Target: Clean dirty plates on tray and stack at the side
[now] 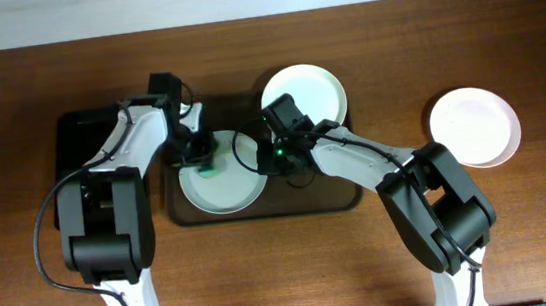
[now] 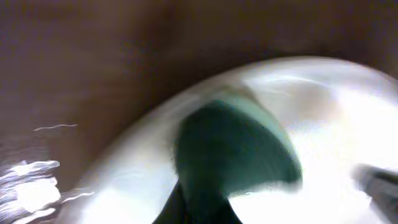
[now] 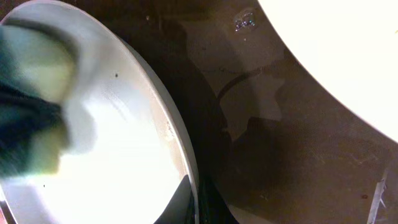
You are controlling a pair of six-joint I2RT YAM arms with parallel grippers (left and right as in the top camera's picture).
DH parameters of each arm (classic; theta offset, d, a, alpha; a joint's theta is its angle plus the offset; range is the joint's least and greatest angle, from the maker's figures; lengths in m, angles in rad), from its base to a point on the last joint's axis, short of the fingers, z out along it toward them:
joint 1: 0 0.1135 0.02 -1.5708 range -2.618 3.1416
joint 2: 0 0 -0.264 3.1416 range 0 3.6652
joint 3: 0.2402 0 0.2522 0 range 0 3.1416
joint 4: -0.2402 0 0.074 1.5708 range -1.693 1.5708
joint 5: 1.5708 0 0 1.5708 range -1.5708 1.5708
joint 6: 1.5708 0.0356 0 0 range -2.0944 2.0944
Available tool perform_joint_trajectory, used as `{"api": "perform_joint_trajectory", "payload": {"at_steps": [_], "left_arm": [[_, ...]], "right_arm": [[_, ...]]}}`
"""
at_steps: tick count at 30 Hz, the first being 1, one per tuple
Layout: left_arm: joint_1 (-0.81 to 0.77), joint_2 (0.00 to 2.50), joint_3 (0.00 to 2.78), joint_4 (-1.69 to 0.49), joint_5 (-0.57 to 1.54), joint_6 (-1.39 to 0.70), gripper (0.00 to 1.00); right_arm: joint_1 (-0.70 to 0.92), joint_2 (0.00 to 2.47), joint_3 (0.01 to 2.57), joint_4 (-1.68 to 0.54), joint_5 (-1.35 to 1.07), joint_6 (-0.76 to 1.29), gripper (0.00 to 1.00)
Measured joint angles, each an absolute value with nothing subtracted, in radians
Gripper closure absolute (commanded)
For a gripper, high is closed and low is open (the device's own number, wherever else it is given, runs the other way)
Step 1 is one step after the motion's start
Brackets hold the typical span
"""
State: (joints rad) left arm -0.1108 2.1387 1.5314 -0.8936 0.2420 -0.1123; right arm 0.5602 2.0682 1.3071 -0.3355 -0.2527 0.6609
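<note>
Nearest the left wrist lens a green sponge (image 2: 233, 149) is seen, blurred, laid against the white inside of a plate (image 2: 329, 106); the sponge is gripped by the left tool (image 1: 203, 162), which is drawn narrow about it; from overhead this plate is found on the left half of the tray (image 1: 343, 198), with the sponge set near its far left edge; the plate's right rim is met by the right tool (image 1: 274, 161); in the right wrist view the rim is seen running down to that tool's dark fingers (image 3: 179, 200), and the tool is clamped narrow on the rim; whether the plate is lifted or lies flat cannot be told; a second plate (image 1: 309, 89) is placed at the tray's far right corner, reaching past the rim, apart from the first, with bare brown tray floor shown between them; a third plate (image 1: 474, 127) is set on the worktop (image 1: 285, 272), right of the tray and well apart from it; a black tray (image 1: 81, 141) is seen just left of the brown one, partly covered by the left arm.
</note>
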Motion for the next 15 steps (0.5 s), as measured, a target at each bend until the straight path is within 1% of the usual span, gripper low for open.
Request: {"api": "perform_joint_trajectory", "payload": {"at_steps": [2,5,8,12,14,15], "left_arm": [[-0.112,2.149,1.569,-0.936,0.050,-0.157,0.99],[-0.142,2.151,1.576,-0.973,-0.076,-0.192,0.99],[-0.139,2.155,1.596,-1.019,-0.078,-0.226,0.99],[-0.114,2.146,1.657,-1.029,0.015,-0.224,0.99],[-0.109,2.110,1.701,-1.033,0.046,-0.221,0.99],[-0.105,2.041,1.743,-1.035,0.059,-0.221,0.99]], "right_arm": [[0.560,2.069,1.307,-0.327,-0.257,0.659,0.96],[0.564,2.072,1.307,-0.319,-0.280,0.659,0.96],[0.564,2.072,1.307,-0.322,-0.305,0.655,0.96],[0.557,2.069,1.307,-0.346,-0.305,0.654,0.96],[0.553,2.059,1.307,-0.387,-0.304,0.646,0.96],[0.553,2.054,1.307,-0.399,-0.297,0.646,0.96]]}}
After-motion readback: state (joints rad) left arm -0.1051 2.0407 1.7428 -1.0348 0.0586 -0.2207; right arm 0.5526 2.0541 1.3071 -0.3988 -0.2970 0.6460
